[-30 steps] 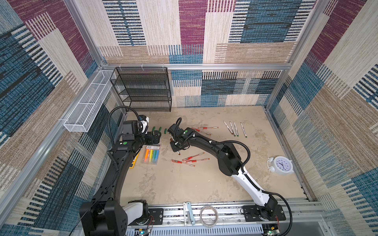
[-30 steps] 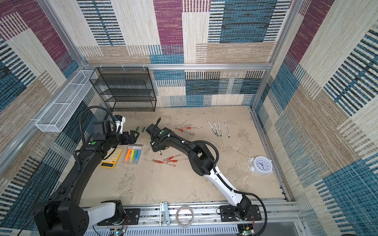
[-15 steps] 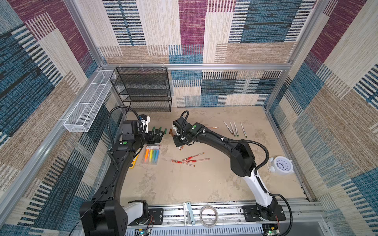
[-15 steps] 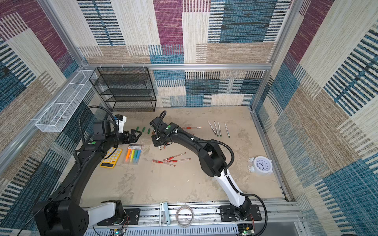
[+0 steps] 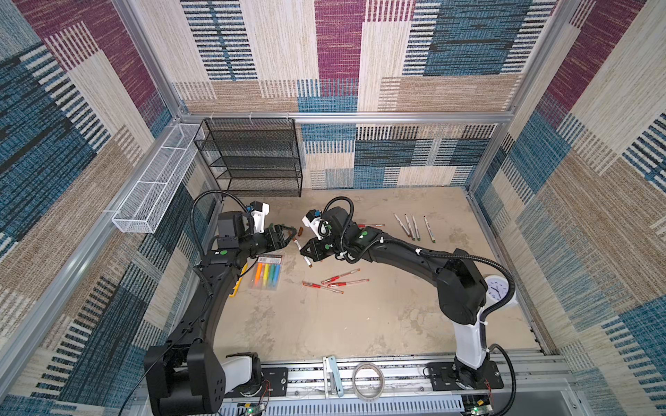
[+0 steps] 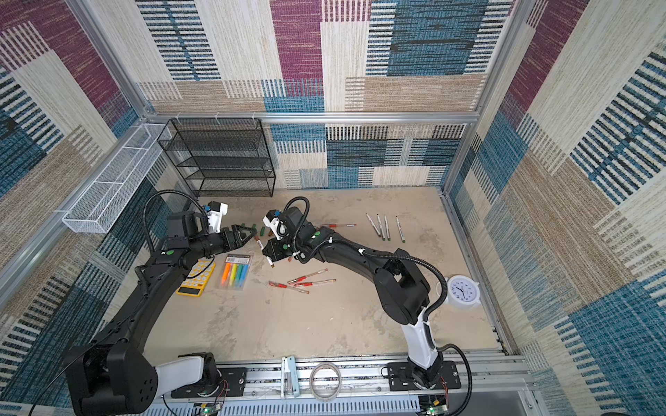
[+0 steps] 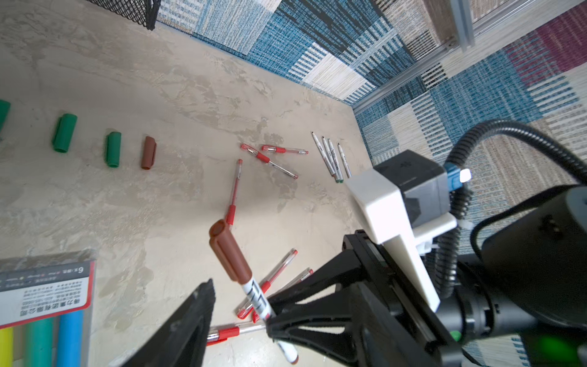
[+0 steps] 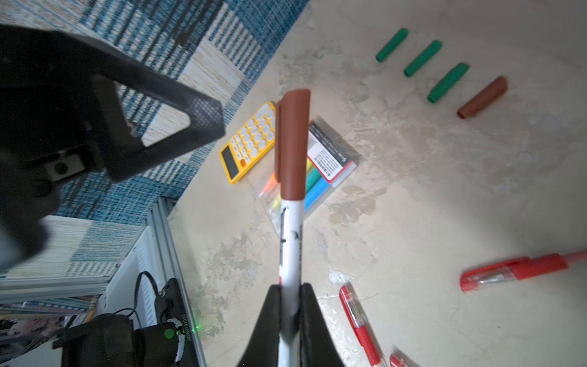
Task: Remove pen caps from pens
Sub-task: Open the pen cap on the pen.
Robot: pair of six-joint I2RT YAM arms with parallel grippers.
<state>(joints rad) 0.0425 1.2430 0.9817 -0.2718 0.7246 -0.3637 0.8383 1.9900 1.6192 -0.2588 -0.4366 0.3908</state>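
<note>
My right gripper [image 8: 290, 298] is shut on the white barrel of a pen [image 8: 289, 241] held above the table. The pen's brown cap [image 8: 293, 143] points at my left gripper [image 5: 290, 237], which is open just short of the cap [image 5: 294, 240]. In the left wrist view the brown cap [image 7: 229, 251] lies ahead of my two visible left fingers [image 7: 197, 311], apart from them. Three green caps [image 8: 422, 58] and a brown cap [image 8: 482, 97] lie loose in a row. Several uncapped white pens [image 5: 412, 227] lie at the far right. Red-banded clear pens [image 5: 335, 282] lie mid-table.
A clear pack of highlighters [image 5: 268, 273] and a yellow calculator [image 6: 196, 277] lie under and beside my left arm. A black mesh rack [image 5: 252, 158] stands at the back, a white wire basket [image 5: 151, 194] hangs on the left wall, and a white clock [image 5: 499, 288] sits at the right.
My right arm has swung its elbow to the right and turned the pen's capped end toward the left gripper. The left gripper's jaws have narrowed somewhat.
</note>
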